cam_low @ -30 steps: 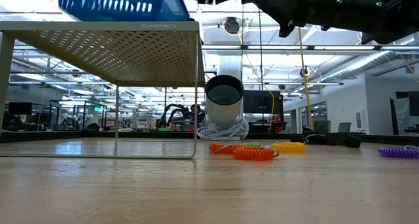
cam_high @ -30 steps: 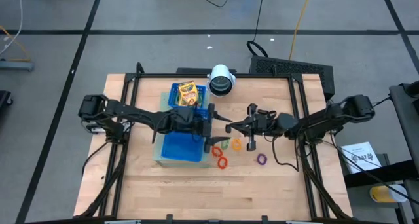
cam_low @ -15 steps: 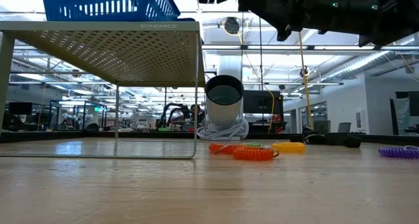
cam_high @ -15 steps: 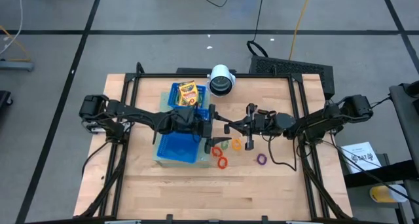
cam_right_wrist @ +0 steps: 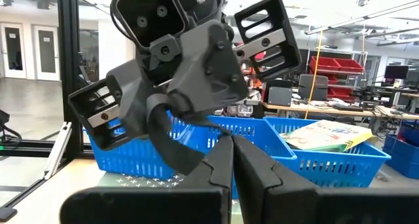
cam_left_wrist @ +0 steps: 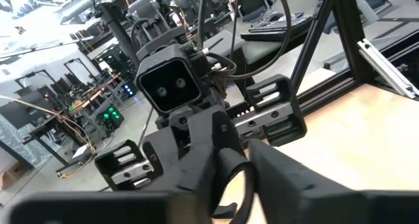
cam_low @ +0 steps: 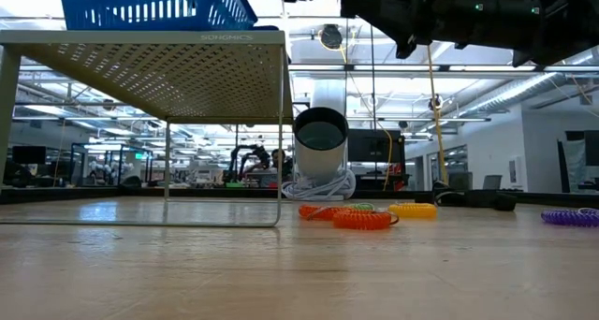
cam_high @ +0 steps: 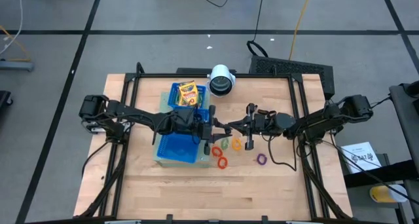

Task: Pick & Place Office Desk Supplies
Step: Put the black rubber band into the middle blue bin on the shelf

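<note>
The left gripper (cam_high: 211,127) and the right gripper (cam_high: 227,127) meet tip to tip above the table, just beside the blue tray (cam_high: 171,149). The right one is pressed together (its fingers (cam_right_wrist: 219,160) show no gap), while the left one is partly open. A crayon box (cam_high: 187,92) lies in the tray's far compartment, and the rings (cam_high: 221,162) lie on the table under the grippers.

Bystanders on the wooden counter

A blue plastic tray (cam_high: 174,147) with compartments sits on a perforated metal stand (cam_low: 168,67) toward the left of the wooden counter (cam_high: 275,185). A white cylinder (cam_high: 222,80) with a dark centre lies at the far edge, just beside the tray's far corner. Grey floor with dark lines surrounds the counter; a yellow cable (cam_high: 298,18) crosses it.
</note>
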Robot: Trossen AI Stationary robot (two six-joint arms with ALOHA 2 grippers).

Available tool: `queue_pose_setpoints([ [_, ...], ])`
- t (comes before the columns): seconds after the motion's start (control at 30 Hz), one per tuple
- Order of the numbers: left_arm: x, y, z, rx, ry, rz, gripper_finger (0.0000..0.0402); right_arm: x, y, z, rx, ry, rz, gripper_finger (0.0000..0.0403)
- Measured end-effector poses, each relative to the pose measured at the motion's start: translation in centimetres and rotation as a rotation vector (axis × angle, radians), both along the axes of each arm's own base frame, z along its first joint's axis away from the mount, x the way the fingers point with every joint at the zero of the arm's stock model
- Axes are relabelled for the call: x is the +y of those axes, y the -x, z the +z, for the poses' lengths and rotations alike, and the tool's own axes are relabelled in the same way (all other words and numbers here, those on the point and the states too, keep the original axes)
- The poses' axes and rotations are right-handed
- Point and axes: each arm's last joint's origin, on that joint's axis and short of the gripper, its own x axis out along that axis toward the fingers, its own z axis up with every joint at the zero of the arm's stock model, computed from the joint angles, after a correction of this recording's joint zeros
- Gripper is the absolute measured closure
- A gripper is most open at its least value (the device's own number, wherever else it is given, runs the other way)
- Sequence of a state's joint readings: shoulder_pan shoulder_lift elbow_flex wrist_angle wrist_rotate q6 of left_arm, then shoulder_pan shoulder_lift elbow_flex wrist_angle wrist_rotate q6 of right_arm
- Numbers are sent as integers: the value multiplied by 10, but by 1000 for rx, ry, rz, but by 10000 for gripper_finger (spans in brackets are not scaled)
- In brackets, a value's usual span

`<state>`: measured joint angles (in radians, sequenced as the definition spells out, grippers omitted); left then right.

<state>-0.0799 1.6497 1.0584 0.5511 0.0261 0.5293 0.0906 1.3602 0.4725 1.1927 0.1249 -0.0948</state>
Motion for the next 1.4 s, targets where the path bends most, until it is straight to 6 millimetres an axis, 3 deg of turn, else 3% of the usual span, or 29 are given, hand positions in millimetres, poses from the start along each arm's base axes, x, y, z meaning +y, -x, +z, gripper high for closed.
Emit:
queue_pose_setpoints([
  [0.23,0,0,3,-26,53,9,390,0,0,0,0,0,0,403],
  [0.47,1,17,30,-74,77,11,369,0,2,4,-10,-1,1,397],
  [0.67,5,55,62,-2,133,22,393,-2,18,9,-29,-84,16,368],
  [0.8,9,82,75,86,210,86,377,-3,33,9,1,-89,16,344],
  [1.1,13,122,72,336,378,167,389,-6,62,7,-19,-91,18,326],
  [1.4,21,152,68,290,436,147,390,-7,72,2,-27,-112,23,332],
])
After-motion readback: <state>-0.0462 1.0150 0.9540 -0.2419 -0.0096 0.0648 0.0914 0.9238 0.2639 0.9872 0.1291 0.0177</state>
